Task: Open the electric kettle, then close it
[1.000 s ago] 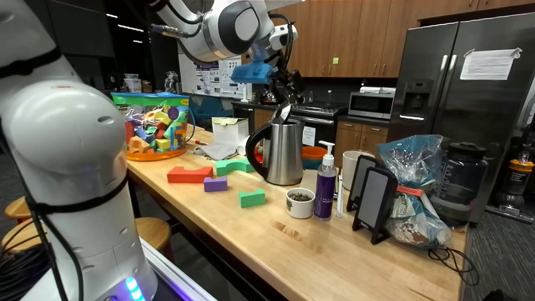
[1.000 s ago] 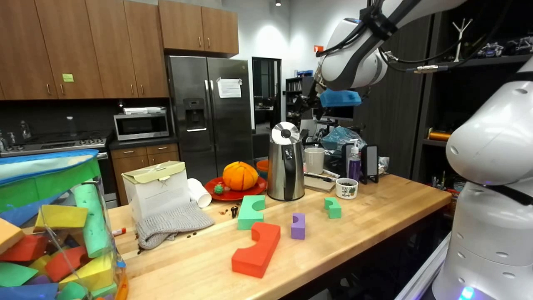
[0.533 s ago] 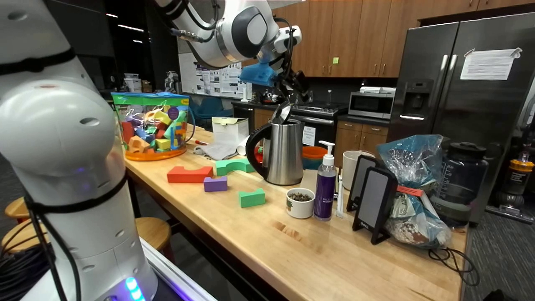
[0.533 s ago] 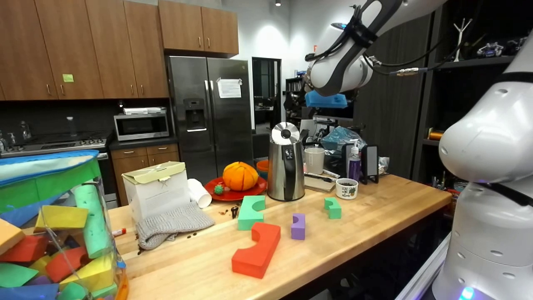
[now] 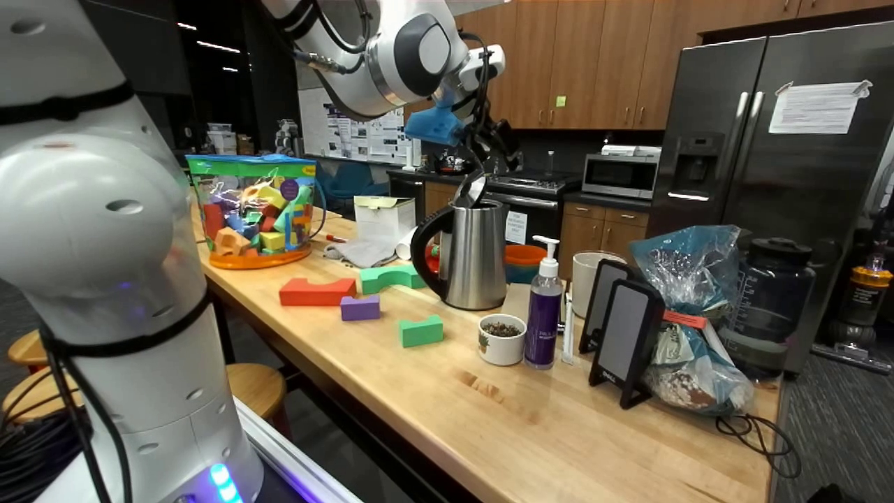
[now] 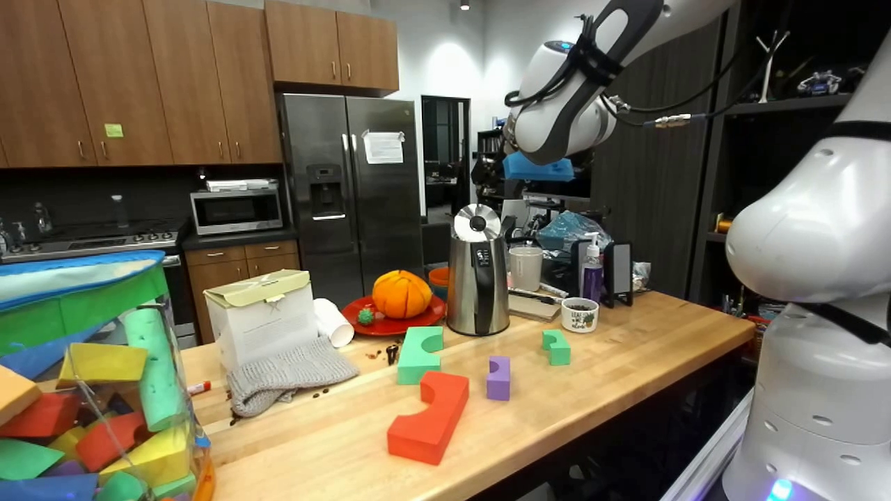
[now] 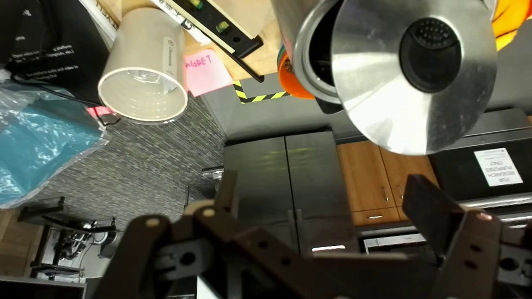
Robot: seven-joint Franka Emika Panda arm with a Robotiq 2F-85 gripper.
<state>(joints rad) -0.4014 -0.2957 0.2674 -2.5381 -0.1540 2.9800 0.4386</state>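
The electric kettle [image 5: 478, 258] is a shiny steel kettle with a black loop handle [image 5: 427, 255]. It stands upright on the wooden table and also shows in an exterior view [image 6: 478, 289]. Its lid [image 6: 477, 223] is up, tilted steeply above the rim; its round steel face with a dark centre fills the upper right of the wrist view [image 7: 415, 79]. The dark opening shows beside the lid in the wrist view. My gripper [image 7: 324, 191] is open with nothing between its fingers. In an exterior view the gripper [image 5: 494, 148] hangs above the lid, apart from it.
A purple-labelled pump bottle [image 5: 543, 314], a small plant pot [image 5: 501, 340] and black speakers [image 5: 626, 342] stand near the kettle. A beige cup [image 6: 525, 268] is beside it. A red plate [image 6: 362, 306] with an orange pumpkin and several foam blocks [image 6: 428, 417] lie around.
My gripper has moved leftward in an exterior view and slightly right in an exterior view, slowing lately. The kettle and its raised lid have not moved.
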